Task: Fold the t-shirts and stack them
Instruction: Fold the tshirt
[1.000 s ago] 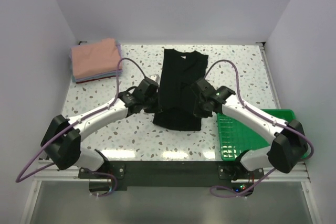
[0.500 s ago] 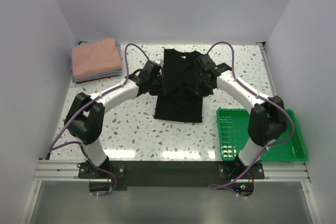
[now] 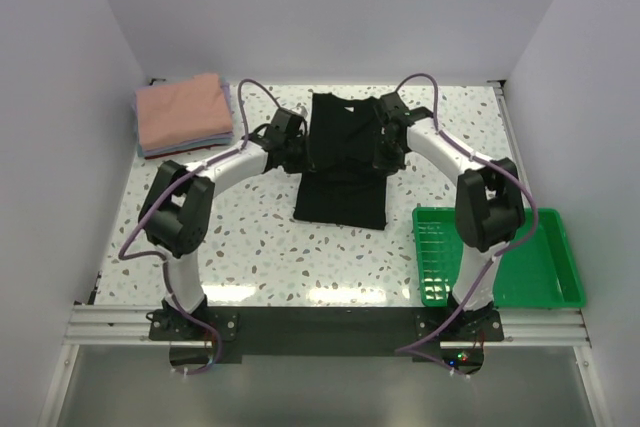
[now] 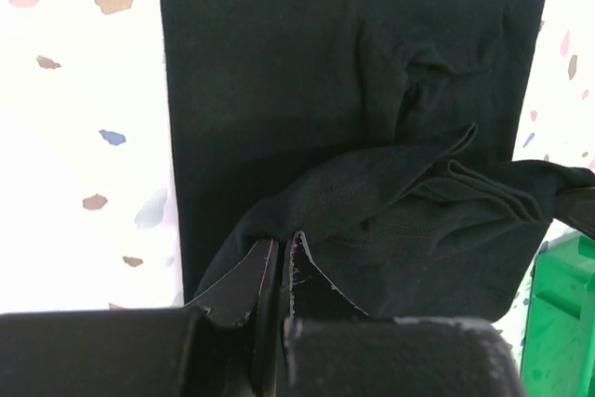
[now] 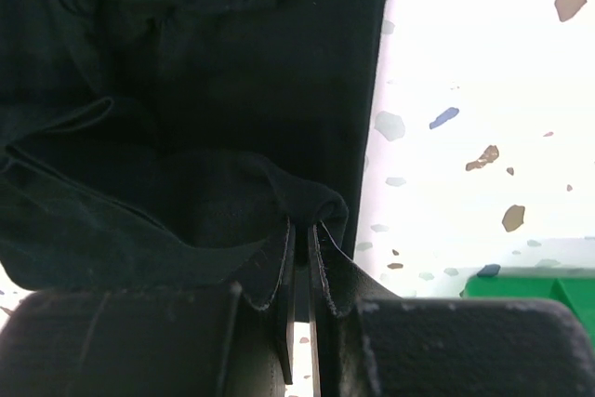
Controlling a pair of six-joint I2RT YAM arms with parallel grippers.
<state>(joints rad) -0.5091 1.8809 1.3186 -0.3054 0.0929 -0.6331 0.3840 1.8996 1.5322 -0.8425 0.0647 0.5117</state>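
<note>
The black t-shirt (image 3: 342,172) lies lengthwise on the middle of the table, folded narrow. My left gripper (image 3: 296,150) is at its left edge and my right gripper (image 3: 384,154) at its right edge, both toward the far half. In the left wrist view the left gripper (image 4: 282,246) is shut on a raised fold of the black cloth (image 4: 372,202). In the right wrist view the right gripper (image 5: 301,227) is shut on a bunched fold of the same shirt (image 5: 232,183). The folded salmon-pink shirt (image 3: 182,112) tops a stack at the far left, with lavender and bluish edges beneath.
A green plastic tray (image 3: 545,277) stands at the near right, by the right arm's base; its corner shows in the left wrist view (image 4: 562,323) and the right wrist view (image 5: 539,290). White walls close in the speckled table (image 3: 250,237) on three sides.
Both grippers have moved from the shirt's near part toward the far end, shut on the black cloth. The shirt's near edge has drawn slightly farther from the arm bases.
</note>
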